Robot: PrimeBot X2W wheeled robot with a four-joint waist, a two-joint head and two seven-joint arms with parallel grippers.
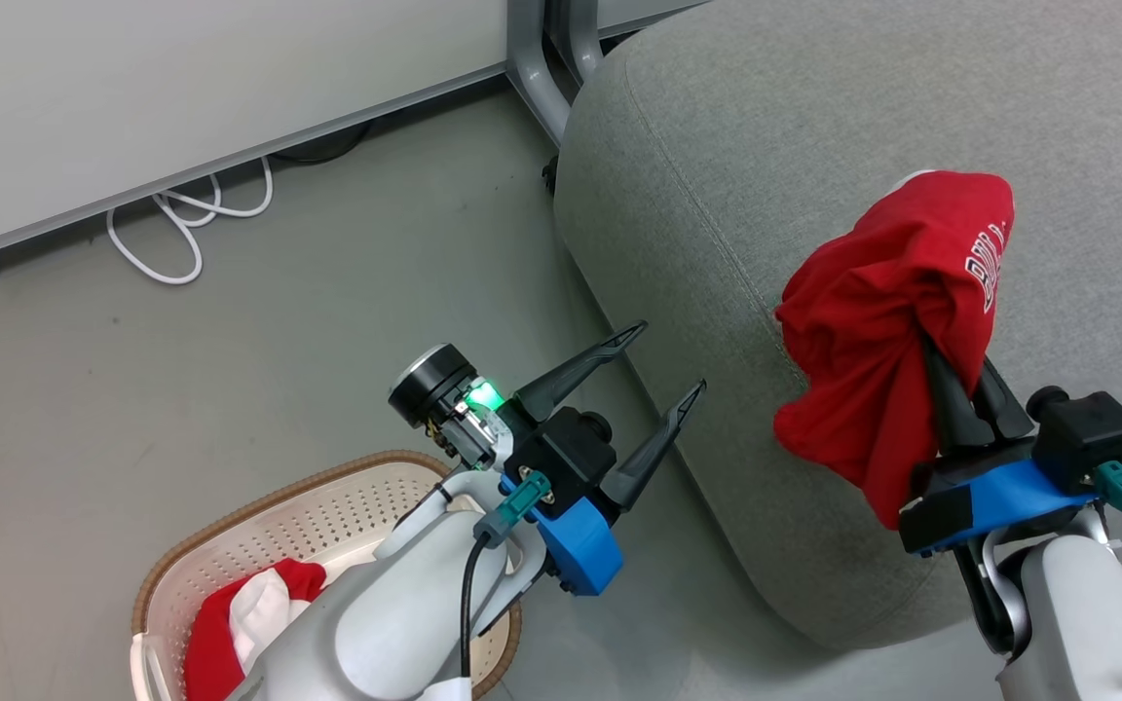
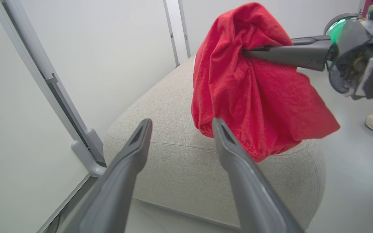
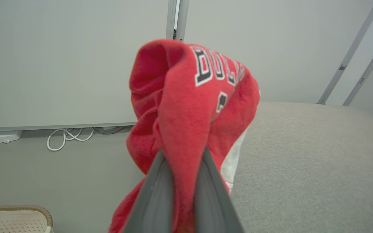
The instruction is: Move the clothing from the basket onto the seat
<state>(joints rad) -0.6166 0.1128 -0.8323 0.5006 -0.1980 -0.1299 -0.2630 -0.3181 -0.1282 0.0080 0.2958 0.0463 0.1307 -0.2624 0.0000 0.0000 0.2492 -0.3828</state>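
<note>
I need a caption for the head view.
Right gripper holds red jersey over grey seat; left gripper open near basket.

The left forearm (image 1: 395, 623) hides much of the basket (image 1: 327, 521), perhaps half.

**Jersey lifted over the seat, second garment in the basket**

The red jersey (image 1: 887, 302) is bunched into a loose bundle, and part of its lettering, "BUL", faces outward. It hangs over the seat (image 1: 766, 146), pinched between the closed fingers of the right gripper (image 3: 182, 155). The seat is a large grey fabric cushion with rounded edges and one seam line. The cream perforated basket (image 1: 327, 526), with a brown woven rim, stands on the floor, apart from the seat. Inside it lies a crumpled red-and-white garment (image 1: 249, 613).
</note>
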